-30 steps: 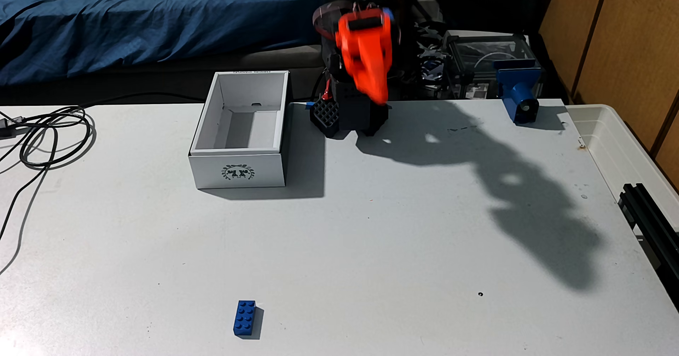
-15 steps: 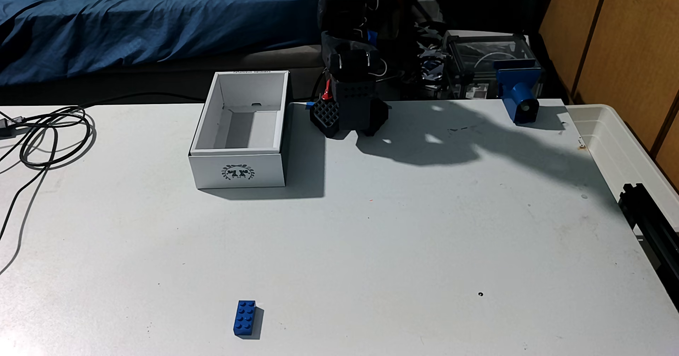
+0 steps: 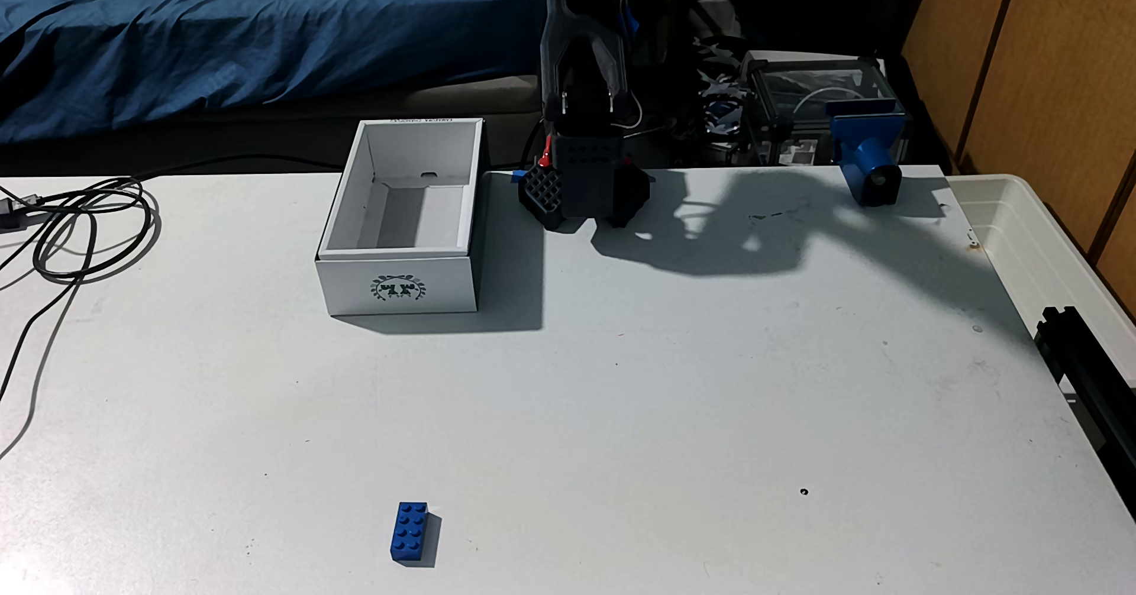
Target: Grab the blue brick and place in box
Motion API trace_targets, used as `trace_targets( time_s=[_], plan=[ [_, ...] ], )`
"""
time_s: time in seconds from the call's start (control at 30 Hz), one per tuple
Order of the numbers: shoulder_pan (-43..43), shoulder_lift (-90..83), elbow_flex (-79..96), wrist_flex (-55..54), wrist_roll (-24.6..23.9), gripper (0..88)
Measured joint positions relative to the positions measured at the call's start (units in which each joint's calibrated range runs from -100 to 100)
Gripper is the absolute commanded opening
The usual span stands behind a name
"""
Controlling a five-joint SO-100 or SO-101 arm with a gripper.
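1. Pale grey tabletop (image 3: 615,398) fills most of the fixed view, scuffed and lit hard from one side, so long dark shadows fall rightward across it.
2. Behind the far edge lies a rumpled blue bedsheet (image 3: 246,30); wooden panels (image 3: 1045,48) stand at the right.
3. Coiled black cable (image 3: 86,226) sits at the left edge, running out of view.
4. At the table's back, the black arm base (image 3: 584,189) stands just right of the box (image 3: 399,226). The arm rises out of the top of the view, so the claw cannot be judged as apart or together.
5. The box is open-topped and looks empty, its wreath emblem facing the camera.
6. The blue brick (image 3: 410,532) lies studs up near the front edge, well apart from box and arm.
7. A blue mount (image 3: 870,159) stands at the back right; a translucent tub (image 3: 1045,251) is cut off by the right edge.
8. Clutter behind the arm is too dark to make out, possibly a clear case.
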Motion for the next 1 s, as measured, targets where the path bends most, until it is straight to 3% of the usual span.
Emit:
trace_targets(
  time_s=[0.23,0.5,0.83,1.0],
  plan=[
    [3.32,19.51,-18.42,24.42,0.00,0.9],
    [5.76,25.93,-27.00,49.63,0.00,0.9],
    [11.51,26.10,-27.09,70.36,0.00,0.9],
    [14.39,26.10,-24.94,75.10,0.00,0.9]
  ],
)
